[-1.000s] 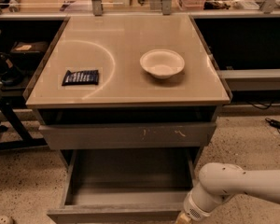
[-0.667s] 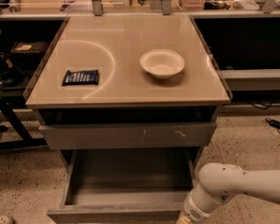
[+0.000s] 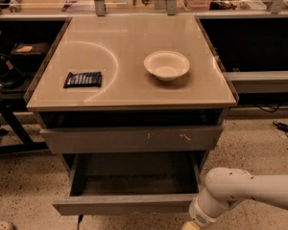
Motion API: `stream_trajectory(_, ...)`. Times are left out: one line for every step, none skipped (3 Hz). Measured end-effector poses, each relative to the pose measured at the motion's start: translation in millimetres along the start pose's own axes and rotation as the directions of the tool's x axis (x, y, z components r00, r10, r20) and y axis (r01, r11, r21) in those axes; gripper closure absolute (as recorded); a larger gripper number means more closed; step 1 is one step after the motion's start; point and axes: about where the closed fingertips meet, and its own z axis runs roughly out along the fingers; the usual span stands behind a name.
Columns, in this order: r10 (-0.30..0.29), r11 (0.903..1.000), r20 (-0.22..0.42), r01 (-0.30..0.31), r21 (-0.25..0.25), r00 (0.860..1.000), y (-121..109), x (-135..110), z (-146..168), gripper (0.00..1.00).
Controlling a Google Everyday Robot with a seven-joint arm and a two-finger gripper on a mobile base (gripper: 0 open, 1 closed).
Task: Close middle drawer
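**Middle drawer open, pincer low at its right end**

The wide, shallow, dull-grey middle drawer (image 3: 127, 204) is seen pulled well out of the cabinet, with its inside bare and its plain, handle-less flat front facing the camera. Its long axis runs from side to side, across the line along which it must be pushed.

Only a small tan part of the pincer (image 3: 188, 226) is shown, at the bottom edge of the view below the wrist of the smooth white arm (image 3: 240, 190). Whether it is open or closed, and whether anything is held, cannot be told. The drawer front lies to the left of the pincer and just beyond it, with its right end nearest. It cannot be said whether they touch.

It is judged that the closing push has only partly taken effect. A push straight away from the camera is called for, and one applied this near the right end could skew the drawer.

Further beyond the pincer, the grey drawer front with pale scratch marks (image 3: 132, 139) is nearly shut. On the tan bench (image 3: 129, 30) above it stand a white bowl (image 3: 166, 65) and a flat dark packet (image 3: 83, 79).
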Motion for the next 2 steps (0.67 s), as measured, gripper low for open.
stream_trajectory(0.0, 1.0, 0.0, 0.0, 0.0, 1.0, 0.0, 0.0, 0.0, 0.14)
stream_trajectory(0.0, 1.0, 0.0, 0.0, 0.0, 1.0, 0.0, 0.0, 0.0, 0.37)
